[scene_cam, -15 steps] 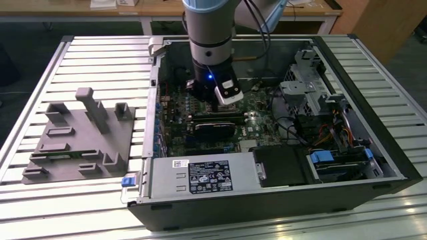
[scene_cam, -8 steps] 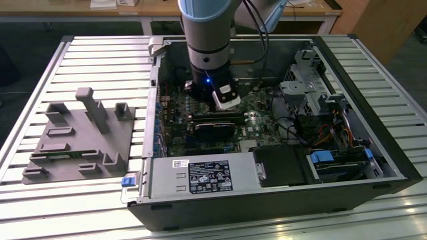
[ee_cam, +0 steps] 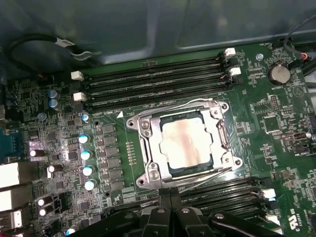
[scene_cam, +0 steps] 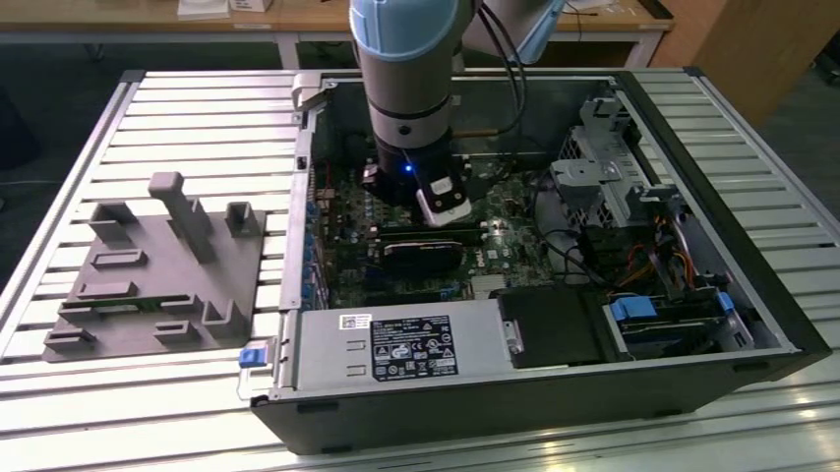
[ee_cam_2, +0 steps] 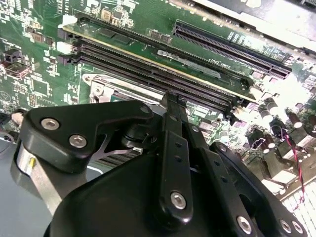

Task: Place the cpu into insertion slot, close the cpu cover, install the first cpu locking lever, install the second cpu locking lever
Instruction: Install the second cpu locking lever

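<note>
Here the square silvery-tan cpu [ee_cam: 186,143] sits framed; end effector [ee_cam: 170,200] fingers together, empty

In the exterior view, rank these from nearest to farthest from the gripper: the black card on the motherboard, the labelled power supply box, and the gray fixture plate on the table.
1. Black card, just below the gripper.
2. Power supply box, at the case's near edge.
3. Gray fixture plate, outside the case on the exterior view's left.

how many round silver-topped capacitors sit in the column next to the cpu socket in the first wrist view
4, stacked in one column between the cpu cover and the rear ports. A similar one sits apart nearer the memory slots; more may be hidden behind the pincer.
</note>
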Available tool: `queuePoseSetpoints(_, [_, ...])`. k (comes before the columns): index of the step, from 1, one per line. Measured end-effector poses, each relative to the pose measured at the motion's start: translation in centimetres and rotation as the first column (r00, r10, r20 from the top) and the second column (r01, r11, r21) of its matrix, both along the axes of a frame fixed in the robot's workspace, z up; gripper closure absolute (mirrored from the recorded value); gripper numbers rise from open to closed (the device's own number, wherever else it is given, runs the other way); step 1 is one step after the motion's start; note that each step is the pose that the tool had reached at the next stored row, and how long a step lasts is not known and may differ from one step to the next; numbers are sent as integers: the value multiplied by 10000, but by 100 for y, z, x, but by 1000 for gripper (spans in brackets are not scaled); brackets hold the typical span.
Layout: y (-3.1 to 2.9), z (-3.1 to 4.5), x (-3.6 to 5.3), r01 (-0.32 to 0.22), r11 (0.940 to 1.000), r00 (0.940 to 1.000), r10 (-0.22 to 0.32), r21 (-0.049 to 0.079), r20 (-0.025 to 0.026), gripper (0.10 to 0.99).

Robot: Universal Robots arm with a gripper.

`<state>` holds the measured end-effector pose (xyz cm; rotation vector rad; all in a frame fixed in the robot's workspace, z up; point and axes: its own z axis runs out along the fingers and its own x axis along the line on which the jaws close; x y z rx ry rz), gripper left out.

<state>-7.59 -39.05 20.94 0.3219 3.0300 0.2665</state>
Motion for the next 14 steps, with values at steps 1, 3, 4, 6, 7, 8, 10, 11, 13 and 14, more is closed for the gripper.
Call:
queuePoseSetpoints(1, [-3, -7, -2, -2, 10000, 10000, 2, 44, -2, 980])
queuePoseSetpoints(3, [-7, -25, -8, -2, 9999, 10000, 2, 120, 0, 980])
queuePoseSetpoints(4, [-8, -34, -11, -2, 9999, 10000, 2, 139, 1, 980])
queuePoseSetpoints(6, [-12, -51, -19, -3, 9999, 10000, 3, 162, 1, 980])
queuePoseSetpoints(7, [-14, -58, -24, -3, 9999, 10000, 3, 171, 0, 980])
queuePoseSetpoints(8, [-15, -64, -28, -3, 9998, 10000, 3, 182, 0, 980])
queuePoseSetpoints(10, [-18, -75, -41, -5, 9998, 10000, 5, 212, -1, 980])
queuePoseSetpoints(11, [-18, -80, -51, -6, 9997, 10000, 6, 230, -1, 980])
queuePoseSetpoints(13, [-21, -87, -76, -10, 9997, 10000, 10, 259, -1, 980])
queuePoseSetpoints(14, [-22, -90, -92, -12, 9996, 10000, 12, 274, -1, 980])
